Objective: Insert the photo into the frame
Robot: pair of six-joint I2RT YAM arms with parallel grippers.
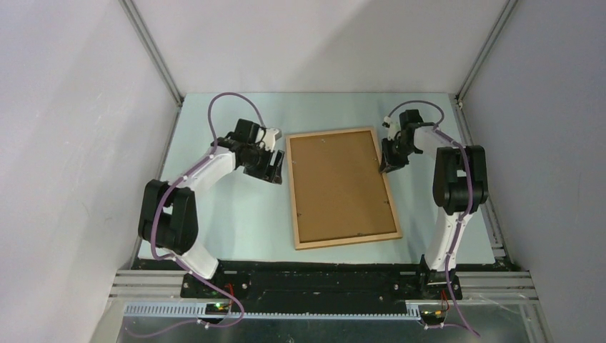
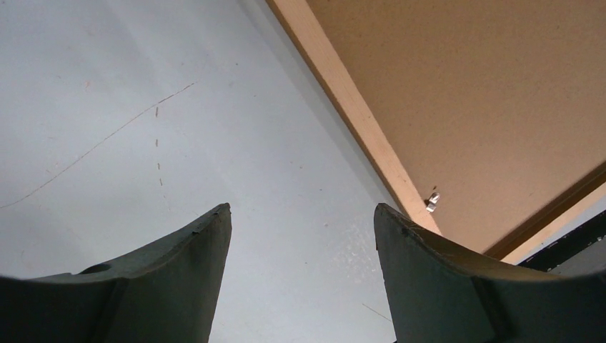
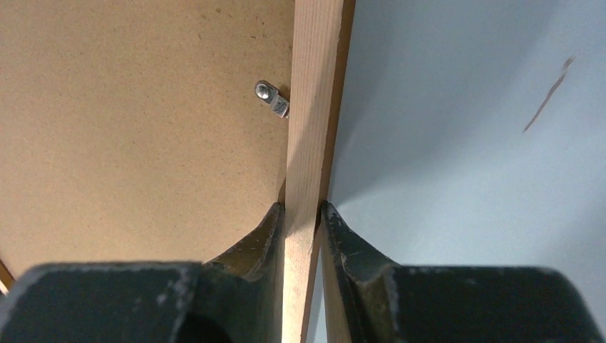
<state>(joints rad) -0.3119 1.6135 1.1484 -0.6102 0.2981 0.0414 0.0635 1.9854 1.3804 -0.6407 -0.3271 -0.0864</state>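
Two grippers are flanking the frame [image 1: 348,240], lying centre-picture on the table [image 1: 236,214], backing board [image 1: 339,186] up. We are clamping its right rail with the right gripper [image 3: 303,213]; our left gripper [image 2: 301,218] is hovering open beside its left rail.

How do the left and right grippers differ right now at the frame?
The left gripper is open and empty; the right gripper is shut on the frame. The left hovers over the table beside the frame's left rail; the right straddles the right rail, one finger inside, one outside. Both sit by the frame's far half.
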